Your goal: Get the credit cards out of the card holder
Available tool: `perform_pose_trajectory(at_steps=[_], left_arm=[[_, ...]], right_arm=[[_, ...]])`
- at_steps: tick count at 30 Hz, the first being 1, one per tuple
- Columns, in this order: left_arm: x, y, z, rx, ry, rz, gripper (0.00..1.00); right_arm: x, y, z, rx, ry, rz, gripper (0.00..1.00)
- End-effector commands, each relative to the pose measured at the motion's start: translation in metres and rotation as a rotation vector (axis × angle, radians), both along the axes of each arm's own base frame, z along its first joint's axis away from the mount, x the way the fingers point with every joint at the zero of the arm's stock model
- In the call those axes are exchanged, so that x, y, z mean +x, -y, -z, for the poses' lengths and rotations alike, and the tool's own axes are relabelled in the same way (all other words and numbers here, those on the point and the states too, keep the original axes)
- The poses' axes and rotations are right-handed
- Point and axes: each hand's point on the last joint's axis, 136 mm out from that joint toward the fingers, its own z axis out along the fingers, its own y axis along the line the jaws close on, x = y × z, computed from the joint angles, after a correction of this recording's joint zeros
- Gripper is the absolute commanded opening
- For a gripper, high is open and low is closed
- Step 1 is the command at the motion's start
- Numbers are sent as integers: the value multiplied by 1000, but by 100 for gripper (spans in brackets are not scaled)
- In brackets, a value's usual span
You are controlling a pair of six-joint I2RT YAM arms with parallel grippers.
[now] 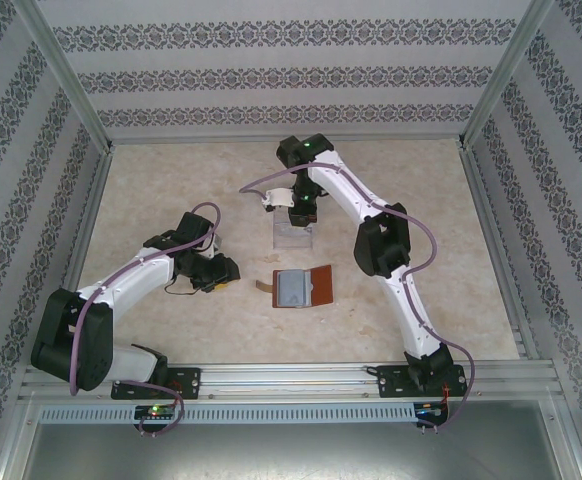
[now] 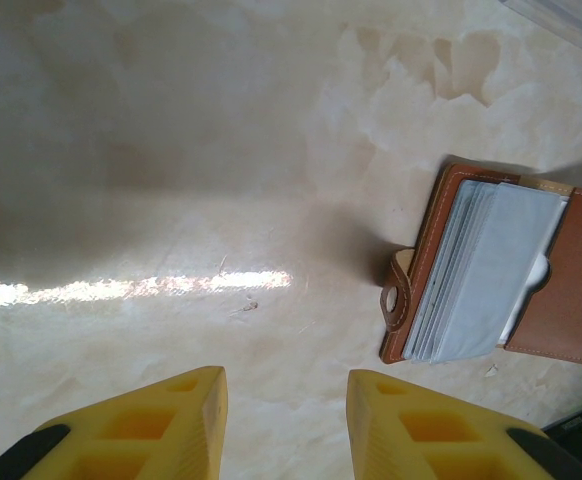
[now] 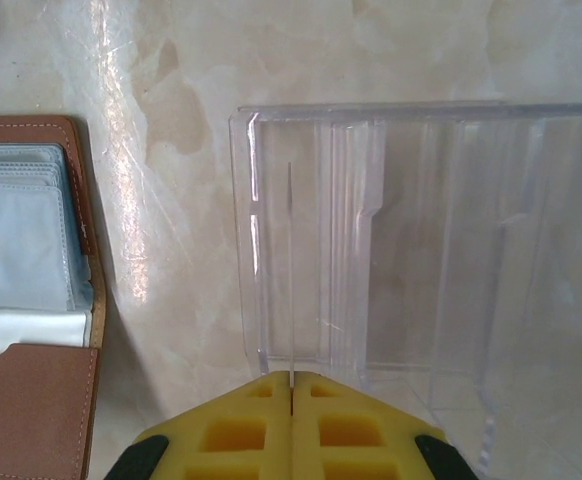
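Card holder [image 1: 299, 287] lies open and flat on the desk [image 1: 171, 200], about in the middle, between the two arms. On the left, the left claw [image 2: 286, 420] is over bare desk. Its yellow fingers [image 2: 171, 425] are apart and there is only desk between them. The brown holder is just to its right. Its blue-grey sleeves [image 2: 491, 270] face up and its little tab [image 2: 399, 295] points toward that claw. Something pale pokes out of one sleeve, but I cannot tell if it is a card. Farther back sits a clear tray [image 1: 293, 236]. The right claw [image 3: 291, 382] is over the tray's near edge, with its fingers pressed together.
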Motion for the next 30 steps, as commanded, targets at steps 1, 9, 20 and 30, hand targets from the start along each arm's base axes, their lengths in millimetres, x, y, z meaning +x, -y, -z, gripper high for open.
perform_pose_trajectory(at_steps=[1, 9, 20, 30], left_arm=[[3, -6, -3, 15, 1, -5, 36], [2, -7, -2, 14, -1, -9, 36], [3, -7, -2, 13, -1, -16, 36], [4, -7, -1, 8, 2, -21, 36]], right_arm=[[-10, 1, 1, 9, -58, -16, 0], [-21, 0, 9, 15, -124, -27, 0], [-35, -1, 17, 15, -210, -30, 0], [-47, -1, 28, 2, -287, -19, 0]])
